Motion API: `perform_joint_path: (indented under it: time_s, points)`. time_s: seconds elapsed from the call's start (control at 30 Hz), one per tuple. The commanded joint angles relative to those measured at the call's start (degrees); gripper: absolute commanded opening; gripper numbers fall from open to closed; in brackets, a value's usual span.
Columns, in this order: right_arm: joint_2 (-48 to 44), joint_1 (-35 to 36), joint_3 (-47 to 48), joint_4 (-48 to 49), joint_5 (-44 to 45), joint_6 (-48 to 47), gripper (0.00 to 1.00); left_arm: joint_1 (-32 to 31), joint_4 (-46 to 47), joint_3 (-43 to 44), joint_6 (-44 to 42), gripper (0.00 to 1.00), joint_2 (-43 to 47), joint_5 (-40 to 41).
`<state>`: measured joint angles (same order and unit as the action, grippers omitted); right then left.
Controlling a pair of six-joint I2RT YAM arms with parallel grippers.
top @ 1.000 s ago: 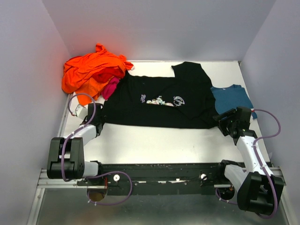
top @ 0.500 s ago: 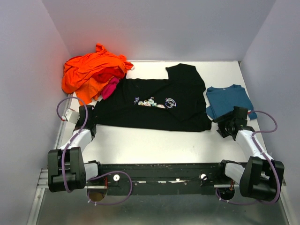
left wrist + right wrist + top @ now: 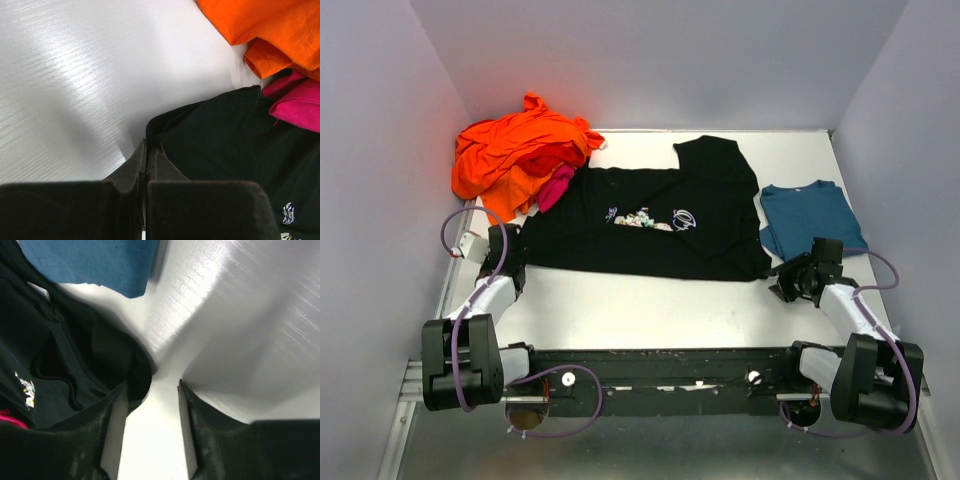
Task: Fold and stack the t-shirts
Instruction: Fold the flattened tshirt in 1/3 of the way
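Across the middle of the bench (image 3: 640,305) the black tee (image 3: 660,230) lies spread out, print up. At its near-left corner the left hand (image 3: 147,150) is pressed together on the cloth. Just off the near-right corner the right hand (image 3: 152,385) stands spread, with bare bench between its fingers. Beyond that hand lies the teal tee (image 3: 810,215). An orange tee (image 3: 515,150) and a pink tee (image 3: 558,187) are heaped at far left.

Lab cell w/ grey walls (image 3: 660,60)
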<state>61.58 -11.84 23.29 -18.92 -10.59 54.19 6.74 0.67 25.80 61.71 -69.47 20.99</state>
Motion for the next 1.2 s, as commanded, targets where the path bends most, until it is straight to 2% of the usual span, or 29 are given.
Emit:
perform_joint_path:
  time_s: [0.0,0.07,0.23,0.27,0.47,0.67,0.7,0.73,0.83,0.9,0.97,1.17]
  points:
    - [2.9,0.0,-0.2,3.7,-2.2,2.8,0.48,0.4,-0.6,0.4,-0.8,0.00,1.0,1.7]
    - [4.2,0.0,0.1,4.1,-2.3,3.2,0.38,0.5,-0.6,0.7,-0.8,0.00,1.0,1.8]
    - [4.2,0.1,0.6,3.2,0.0,4.4,0.03,0.5,-2.7,1.2,-1.2,0.00,1.2,2.4]
    - [3.9,0.1,1.0,2.7,0.4,4.5,0.01,0.5,-2.7,1.2,-1.2,0.00,1.2,2.4]
    - [-2.4,-0.6,2.5,-4.1,9.4,3.6,0.01,0.4,-2.6,0.7,-1.2,0.00,1.0,2.3]
    - [-4.5,-1.1,1.9,-6.0,12.2,4.3,0.01,0.4,-2.9,0.9,-1.3,0.00,0.7,2.1]
    - [-4.5,-1.1,1.8,-6.0,12.6,4.2,0.04,0.5,-3.0,0.8,-1.3,0.00,1.0,2.2]
    - [-4.5,-1.0,2.1,-7.0,13.7,4.3,0.12,0.5,-3.0,0.7,-1.3,0.00,1.1,2.2]
    - [-5.6,-1.1,2.6,-8.0,13.9,2.2,0.51,0.5,-2.6,0.4,-1.2,0.00,1.3,2.2]
    - [-7.5,-1.1,2.5,-6.0,11.0,-1.7,0.63,0.4,-2.3,0.1,-1.1,0.00,1.2,1.9]
    - [-9.5,-0.7,1.6,-5.3,7.4,-2.8,0.66,0.4,-2.2,0.0,-1.1,0.00,1.0,1.8]
    - [-14.9,3.5,-1.8,-4.9,4.0,0.1,0.65,0.5,-2.2,0.5,-0.9,0.00,0.6,1.7]
